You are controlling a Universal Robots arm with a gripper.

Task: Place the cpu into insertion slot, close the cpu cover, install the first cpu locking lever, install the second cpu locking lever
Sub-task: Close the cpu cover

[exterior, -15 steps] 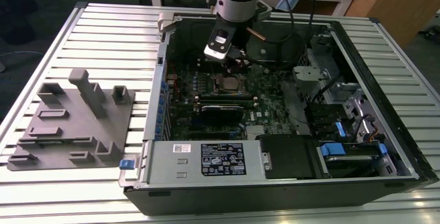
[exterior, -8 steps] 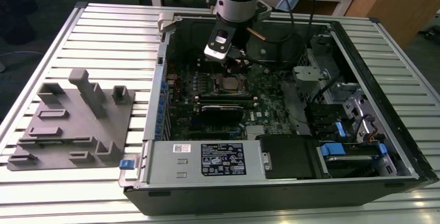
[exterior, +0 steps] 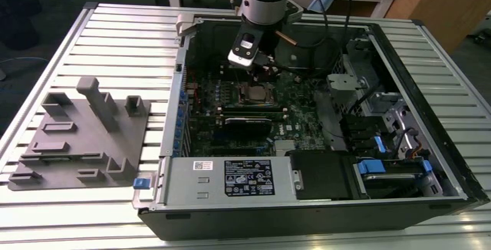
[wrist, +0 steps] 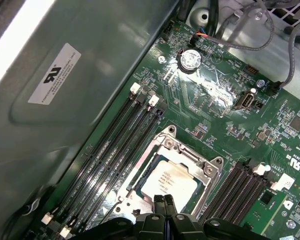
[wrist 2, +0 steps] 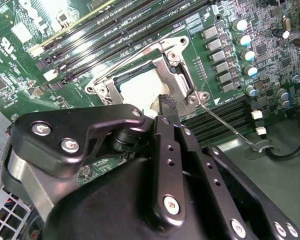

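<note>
Gripper: one black gripper [wrist: 165, 199] with two fingers [wrist: 158, 201] pressed together, gripping nothing. It hangs just above the socket, with its tips over one edge of the chip.
Gripper from outside: in the exterior view the gripper [exterior: 257, 66] points down into the open computer case [exterior: 429, 146], above the green board.
Cpu: one cpu [wrist: 171, 181], a square with a silvery top, lying flat inside the insertion slot [wrist: 137, 180]. In the second wrist view the cpu [wrist 2: 140, 90] shows bright, partly hidden behind a fingertip [wrist 2: 167, 104].
Cpu cover: one cpu cover [wrist: 190, 150], a silvery frame lying down around the chip, which shows through its window.
Levers: two thin wire levers in the second wrist view. One lever [wrist 2: 230, 127] is swung out away from the socket, its hooked end across the long black slots. The other lever [wrist 2: 125, 62] runs close along one side of the cover; whether it is latched cannot be told.
Long black slots: two banks, one bank [wrist: 110, 155] on each side of the socket.
Coin battery: one [wrist: 190, 60], well away from the socket on the board.
Grey fixture tray: one [exterior: 77, 135], on the slatted table [exterior: 115, 37] at the exterior view's left, beside the case.
</note>
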